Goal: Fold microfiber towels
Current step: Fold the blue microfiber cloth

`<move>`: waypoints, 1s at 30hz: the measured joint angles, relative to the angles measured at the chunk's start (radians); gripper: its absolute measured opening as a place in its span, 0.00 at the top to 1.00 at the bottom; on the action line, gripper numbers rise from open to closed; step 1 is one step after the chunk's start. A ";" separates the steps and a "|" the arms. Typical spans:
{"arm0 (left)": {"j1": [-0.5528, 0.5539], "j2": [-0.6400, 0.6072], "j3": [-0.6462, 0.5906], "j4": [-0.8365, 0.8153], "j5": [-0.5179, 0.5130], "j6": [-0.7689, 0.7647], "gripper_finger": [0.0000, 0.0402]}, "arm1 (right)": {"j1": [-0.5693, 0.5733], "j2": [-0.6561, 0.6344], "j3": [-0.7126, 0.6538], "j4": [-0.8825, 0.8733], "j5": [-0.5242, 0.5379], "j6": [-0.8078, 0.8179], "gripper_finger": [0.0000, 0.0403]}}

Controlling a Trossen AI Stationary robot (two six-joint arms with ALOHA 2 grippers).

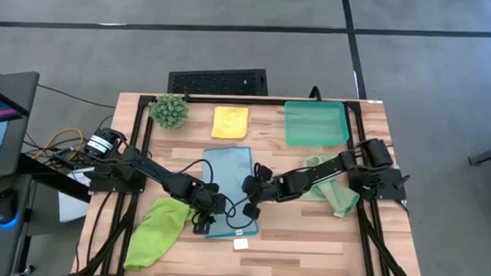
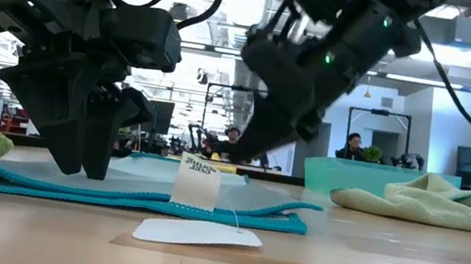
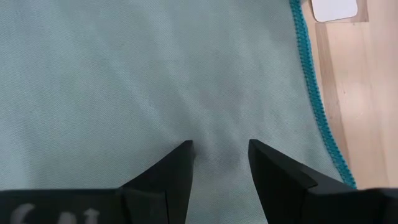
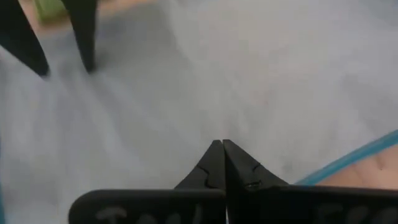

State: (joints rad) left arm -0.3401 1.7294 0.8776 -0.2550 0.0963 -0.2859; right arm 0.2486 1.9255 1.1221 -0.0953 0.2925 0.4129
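Note:
A light blue towel (image 1: pixel 230 182) lies flat as a long rectangle in the middle of the table. A white label (image 2: pixel 195 184) stands up at its near edge. My left gripper (image 1: pixel 203 220) is open over the towel's near left part, fingertips down on the cloth (image 3: pixel 217 149). My right gripper (image 1: pixel 250 208) is shut and hangs a little above the towel's right side (image 4: pixel 221 146), holding nothing. A folded yellow towel (image 1: pixel 230 121) lies at the back. A lime green towel (image 1: pixel 156 229) is bunched at the near left, and a sage green towel (image 1: pixel 332 188) at the right. My left gripper sets its two open fingertips (image 3: pixel 181 152) on the top face of the light blue towel (image 2: pixel 118 191), near its near left corner. The fingers slant down from the table's left side. The cloth between them is not pinched and lies flat on the table.
A teal tray (image 1: pixel 315 122) stands at the far right and a small spiky plant (image 1: pixel 170 110) at the far left. A white card (image 1: pixel 241 243) lies on the bare wood near the front edge. People sit in the room beyond the table.

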 joint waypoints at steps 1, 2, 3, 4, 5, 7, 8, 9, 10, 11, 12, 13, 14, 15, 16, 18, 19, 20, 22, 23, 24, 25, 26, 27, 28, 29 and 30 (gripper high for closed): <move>0.000 0.000 0.000 0.000 0.000 0.001 0.63 | 0.000 -0.006 0.000 0.002 0.004 -0.001 0.98; 0.000 0.000 0.000 0.000 0.000 0.001 0.63 | 0.000 -0.008 0.000 0.004 0.004 -0.001 0.98; 0.000 0.000 0.000 0.000 0.000 0.002 0.63 | 0.001 -0.007 0.000 0.009 0.001 0.002 0.98; 0.000 0.000 0.000 0.000 0.000 0.002 0.63 | 0.003 -0.007 0.000 0.008 0.000 0.011 0.98; 0.000 0.000 0.000 0.000 0.000 0.003 0.63 | 0.005 -0.007 0.000 0.007 0.000 0.023 0.98; 0.000 0.000 0.000 0.000 0.000 0.004 0.63 | 0.013 0.005 0.001 0.021 -0.001 0.034 0.98; 0.000 0.000 0.000 0.000 0.000 0.003 0.63 | 0.016 0.021 0.003 0.047 -0.001 0.039 0.98; 0.000 0.000 0.000 0.000 0.001 0.004 0.63 | 0.019 0.031 0.001 0.054 -0.003 0.040 0.98; 0.000 0.000 0.000 0.001 0.000 0.004 0.63 | 0.022 0.032 -0.004 0.050 -0.006 0.040 0.98; 0.000 0.000 0.000 0.000 0.000 0.004 0.63 | 0.026 0.033 -0.003 0.075 -0.012 0.040 0.98; 0.000 0.000 0.000 0.000 0.001 0.004 0.63 | 0.029 0.048 0.004 0.112 -0.020 0.043 0.98; 0.000 0.000 0.000 0.000 0.002 0.004 0.63 | 0.029 0.066 0.009 0.128 -0.028 0.055 0.98; 0.000 0.000 0.000 0.000 0.002 0.002 0.63 | 0.032 0.078 0.008 0.113 -0.031 0.061 0.98; 0.000 0.000 0.000 0.000 0.002 0.000 0.63 | 0.036 0.082 -0.004 0.068 -0.028 0.066 0.98; 0.000 0.000 0.000 0.000 0.002 0.000 0.63 | 0.041 0.094 -0.003 0.082 -0.022 0.072 0.98; -0.002 0.000 0.001 -0.004 0.002 0.000 0.63 | 0.050 0.113 0.006 0.118 -0.019 0.083 0.98; -0.002 0.000 0.004 -0.009 0.002 0.001 0.63 | 0.059 0.107 0.000 0.103 -0.003 0.082 0.99; -0.002 0.000 0.009 -0.015 0.002 0.007 0.63 | 0.065 0.100 0.000 0.100 -0.001 0.076 0.99; -0.002 -0.006 0.024 -0.045 0.003 0.016 0.63 | 0.077 0.095 0.003 0.114 0.021 0.067 0.99; -0.002 -0.012 0.036 -0.056 0.003 0.023 0.63 | 0.086 0.083 0.001 0.094 0.043 0.062 0.99; -0.002 -0.021 0.048 -0.057 0.002 0.033 0.63 | 0.096 0.067 -0.002 0.074 0.067 0.056 0.99; -0.002 -0.035 0.058 -0.064 -0.003 0.041 0.63 | 0.104 0.055 -0.001 0.076 0.084 0.054 0.99; -0.002 -0.049 0.066 -0.071 -0.004 0.047 0.63 | 0.113 0.042 0.003 0.074 0.097 0.055 0.99; -0.003 -0.060 0.073 -0.071 -0.004 0.047 0.63 | 0.125 0.028 0.003 0.056 0.105 0.061 0.99; -0.007 -0.069 0.075 -0.070 -0.004 0.047 0.63 | 0.138 0.020 0.002 0.042 0.106 0.065 0.99; -0.009 -0.080 0.076 -0.071 -0.005 0.047 0.63 | 0.152 0.017 0.002 0.044 0.106 0.069 0.99; -0.012 -0.091 0.076 -0.072 -0.007 0.047 0.63 | 0.170 0.017 0.002 0.043 0.106 0.081 0.98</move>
State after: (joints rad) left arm -0.3521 1.6387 0.9531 -0.3273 0.0891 -0.2390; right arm 0.4187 1.9427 1.1244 -0.0523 0.3984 0.4944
